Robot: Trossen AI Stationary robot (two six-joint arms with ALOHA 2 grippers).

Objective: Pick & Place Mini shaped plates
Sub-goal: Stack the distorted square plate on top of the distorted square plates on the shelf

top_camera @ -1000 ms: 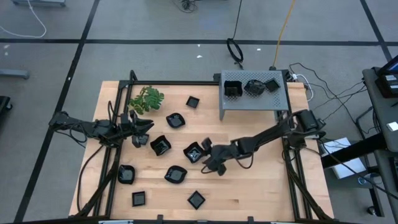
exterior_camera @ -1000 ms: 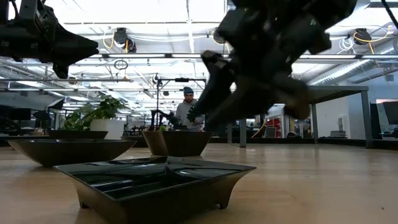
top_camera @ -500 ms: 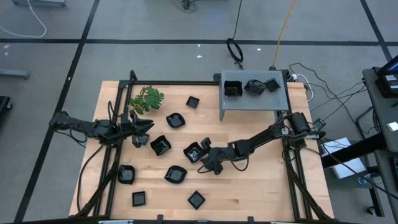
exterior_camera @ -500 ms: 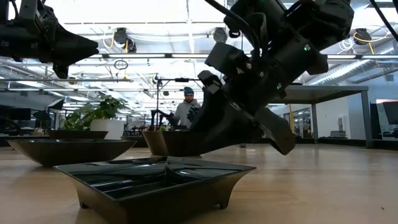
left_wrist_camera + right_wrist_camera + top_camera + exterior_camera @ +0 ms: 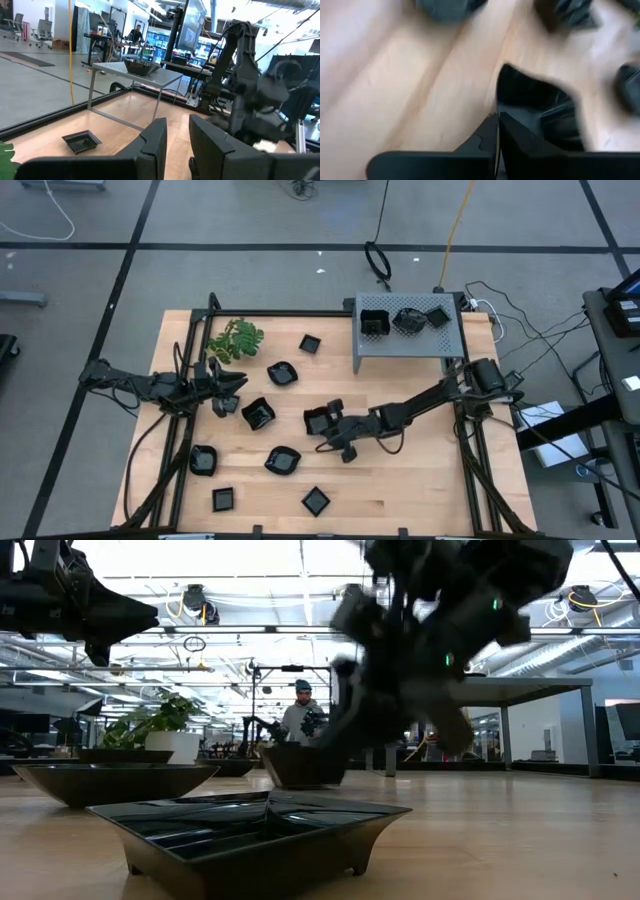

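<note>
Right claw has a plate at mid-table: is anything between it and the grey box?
Nothing visible. The right claw is shut on the plate, and bare wood separates it from the grey box holding three plates.

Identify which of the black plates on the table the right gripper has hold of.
The square plate at the table's middle, right of the plate by the left arm. The right gripper is shut on its edge; every other plate on the wood lies untouched.

8 mini shaped plates [image 5: 258, 414] are spread over the worktop [image 5: 420, 480], 3 more lie on the metal box [image 5: 408, 340] at the far right corner. A leafy sprig [image 5: 236, 340] is placed at the far left.
</note>
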